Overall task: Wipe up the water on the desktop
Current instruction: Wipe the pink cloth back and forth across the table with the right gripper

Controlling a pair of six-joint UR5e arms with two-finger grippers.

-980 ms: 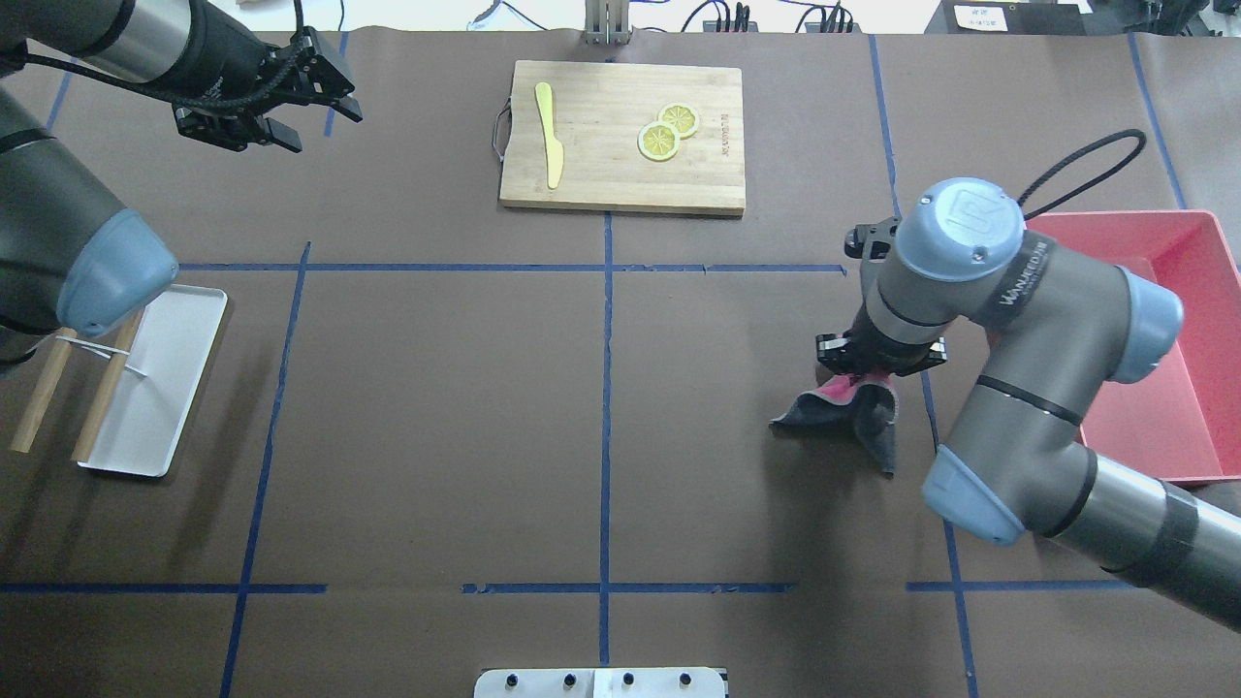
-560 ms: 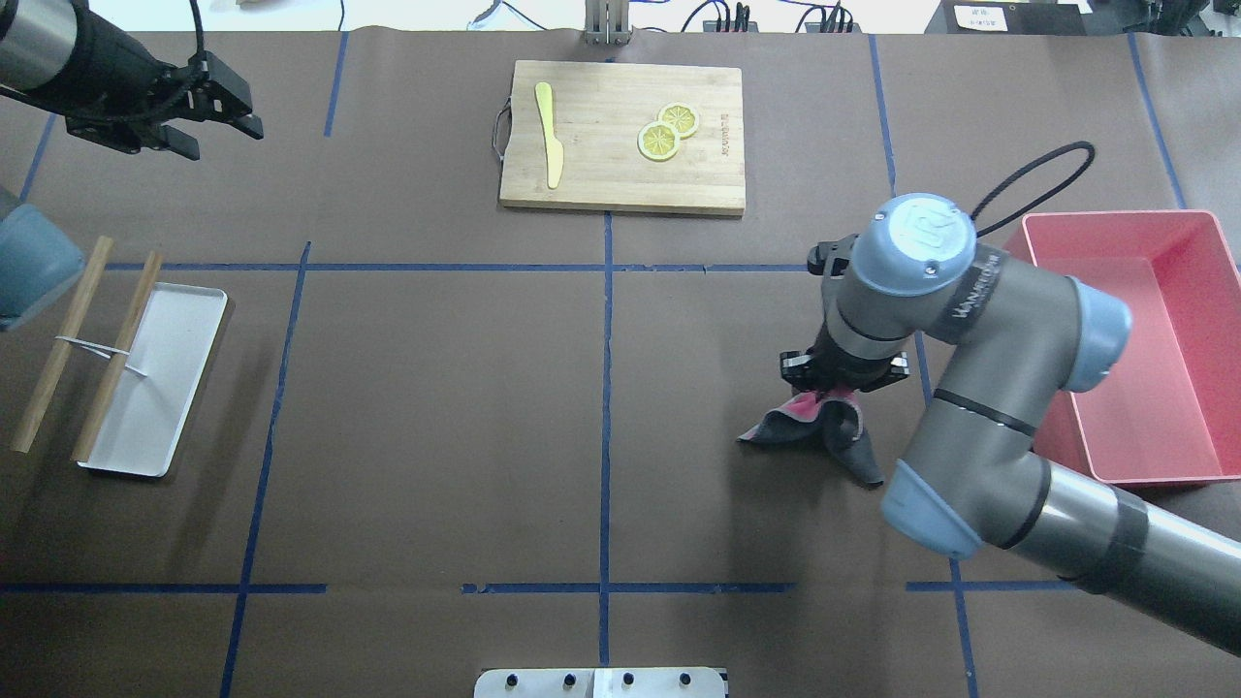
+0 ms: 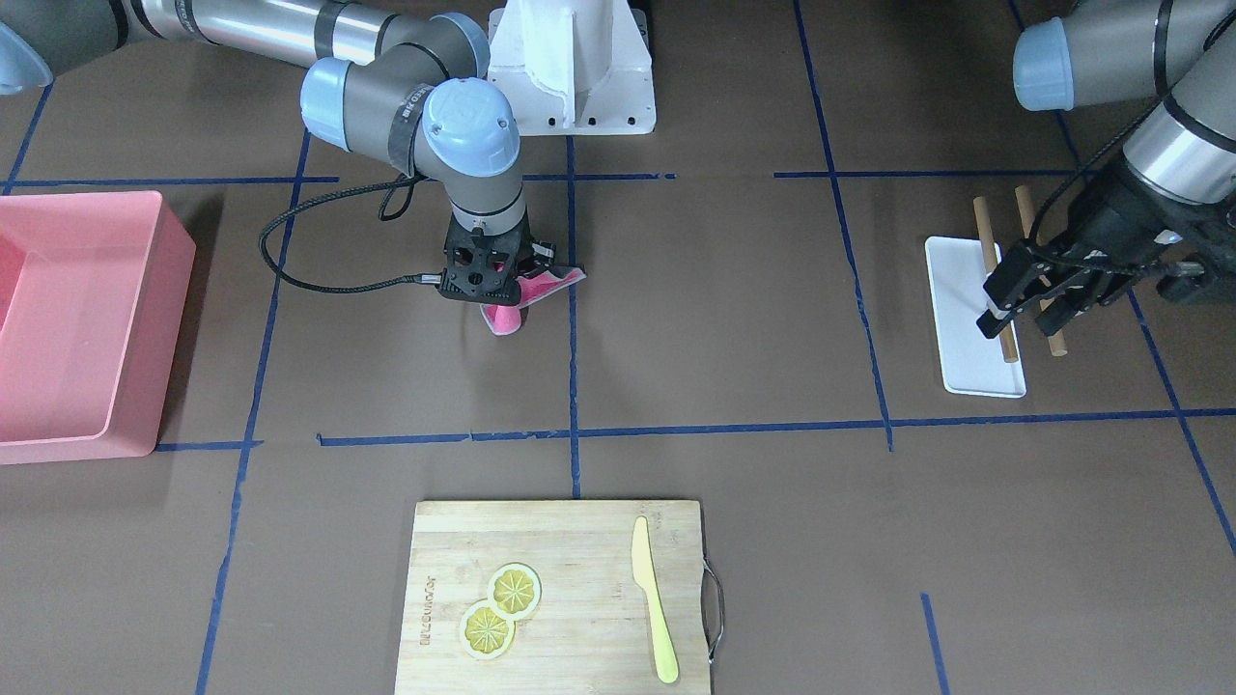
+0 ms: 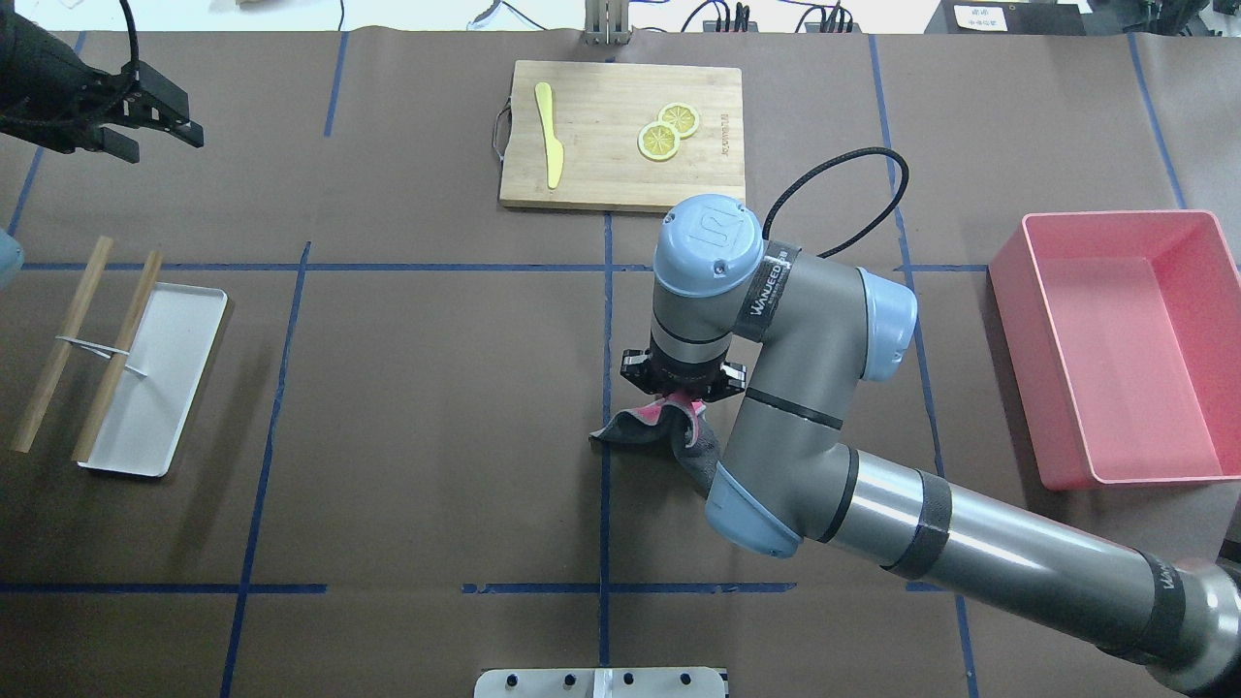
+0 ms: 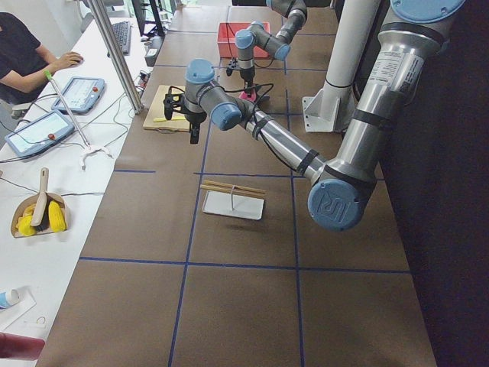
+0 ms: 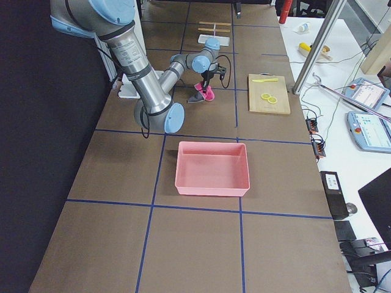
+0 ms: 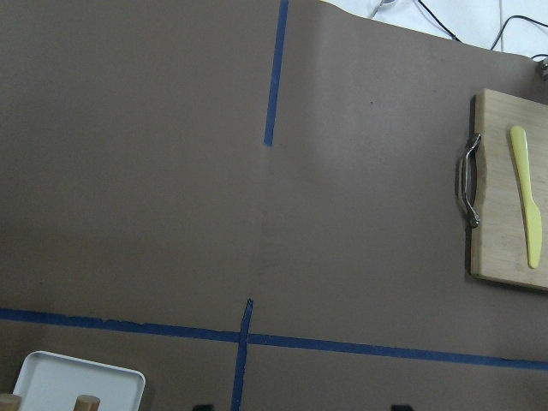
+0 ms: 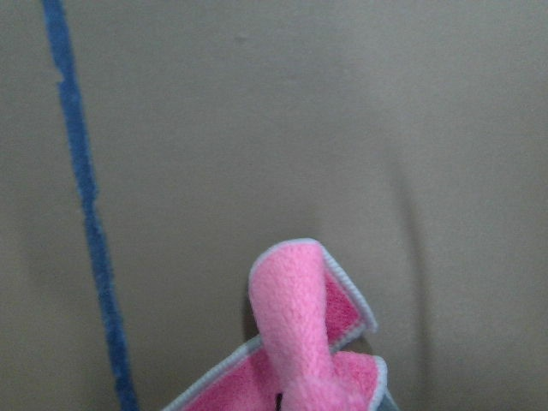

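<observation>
The desktop (image 4: pixel 436 407) is dark brown with blue tape lines. I see no water on it. My right gripper (image 4: pixel 684 393) points straight down and is shut on a pink and grey cloth (image 4: pixel 652 428), whose loose ends trail on the desktop beside the centre tape line. The cloth also shows in the front view (image 3: pixel 546 283) and, as a pink fold, in the right wrist view (image 8: pixel 295 342). My left gripper (image 4: pixel 155 128) is open and empty, held above the far left of the desktop, also in the front view (image 3: pixel 1016 326).
A bamboo cutting board (image 4: pixel 601 174) at the back centre holds a yellow knife (image 4: pixel 549 136) and two lemon slices (image 4: pixel 667 133). A pink bin (image 4: pixel 1115 349) stands at the right. A white tray (image 4: pixel 165 388) with two wooden sticks (image 4: pixel 53 349) lies at the left.
My right gripper has moved left across the desktop with the cloth, from near the pink bin to the centre line. My left gripper has drawn back to the left.
</observation>
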